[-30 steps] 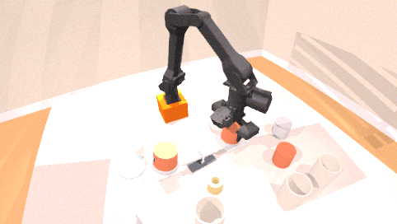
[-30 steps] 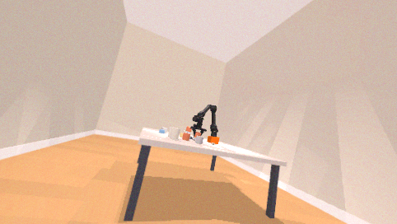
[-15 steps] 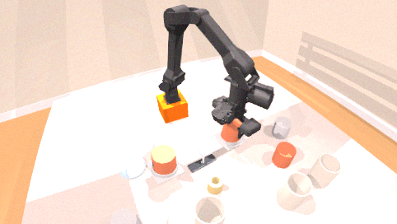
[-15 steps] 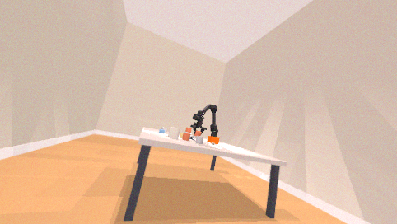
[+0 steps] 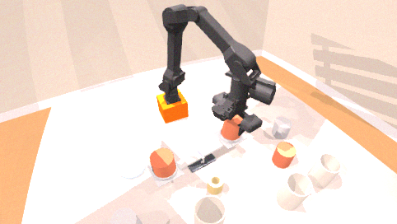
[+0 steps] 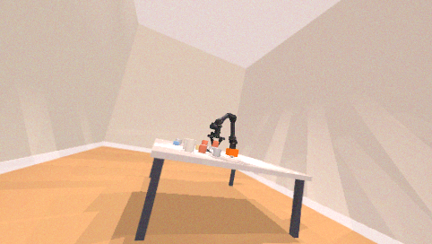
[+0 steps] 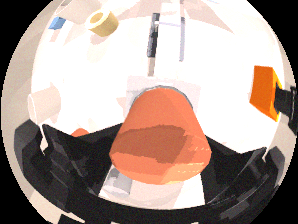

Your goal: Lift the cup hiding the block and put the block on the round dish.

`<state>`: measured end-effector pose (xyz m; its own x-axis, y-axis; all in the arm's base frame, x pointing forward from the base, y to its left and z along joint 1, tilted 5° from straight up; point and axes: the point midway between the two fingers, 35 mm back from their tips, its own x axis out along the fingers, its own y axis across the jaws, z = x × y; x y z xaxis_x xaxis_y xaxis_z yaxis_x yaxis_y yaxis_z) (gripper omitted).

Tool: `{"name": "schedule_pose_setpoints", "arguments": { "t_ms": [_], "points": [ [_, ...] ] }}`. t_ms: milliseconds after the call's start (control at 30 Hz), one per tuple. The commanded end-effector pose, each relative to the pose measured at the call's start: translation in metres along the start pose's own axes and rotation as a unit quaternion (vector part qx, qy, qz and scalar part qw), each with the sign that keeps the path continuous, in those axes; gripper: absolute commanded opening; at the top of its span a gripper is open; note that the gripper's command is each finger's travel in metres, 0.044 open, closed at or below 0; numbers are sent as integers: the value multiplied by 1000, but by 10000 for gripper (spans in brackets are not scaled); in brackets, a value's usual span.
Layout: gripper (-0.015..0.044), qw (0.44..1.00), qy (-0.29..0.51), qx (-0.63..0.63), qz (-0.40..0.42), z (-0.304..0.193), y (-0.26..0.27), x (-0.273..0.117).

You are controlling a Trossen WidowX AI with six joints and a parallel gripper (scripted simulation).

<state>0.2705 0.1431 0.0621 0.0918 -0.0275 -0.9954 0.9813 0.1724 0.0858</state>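
Observation:
The balance has a dark base [image 5: 202, 163] [image 7: 154, 35] between two white end plates. One orange-red cup [image 5: 163, 164] stands on the end plate nearer the dish. The matching cup [image 5: 230, 131] [image 7: 161, 117] stands on the other end plate, upright as far as I can see. My gripper [image 5: 235, 123] [image 7: 160, 140] is shut on this second cup, with one finger on each side. The round dish [image 5: 133, 173] lies pale and faint on the table beside the first cup. A small blue block shows; the insides of both cups are hidden.
Another orange cup [image 5: 283, 156], a grey cylinder [image 5: 282, 128] [image 7: 118, 181] and white cups [image 5: 293, 192] [image 5: 325, 170] [image 5: 209, 211] stand beyond the balance. A yellow ring-like piece [image 5: 215, 185] [image 7: 102, 23] is near its base. The arm's orange base block [image 5: 174, 112] [image 7: 262, 92] is behind.

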Motion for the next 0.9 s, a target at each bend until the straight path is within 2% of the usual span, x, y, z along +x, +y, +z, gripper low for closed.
{"name": "schedule_pose_setpoints", "arguments": {
  "t_ms": [0, 867],
  "points": [
    [0, 1000, 6, 2, 9, -3, 5, -9],
    [0, 1000, 6, 2, 9, -3, 5, -42]
  ]
}}
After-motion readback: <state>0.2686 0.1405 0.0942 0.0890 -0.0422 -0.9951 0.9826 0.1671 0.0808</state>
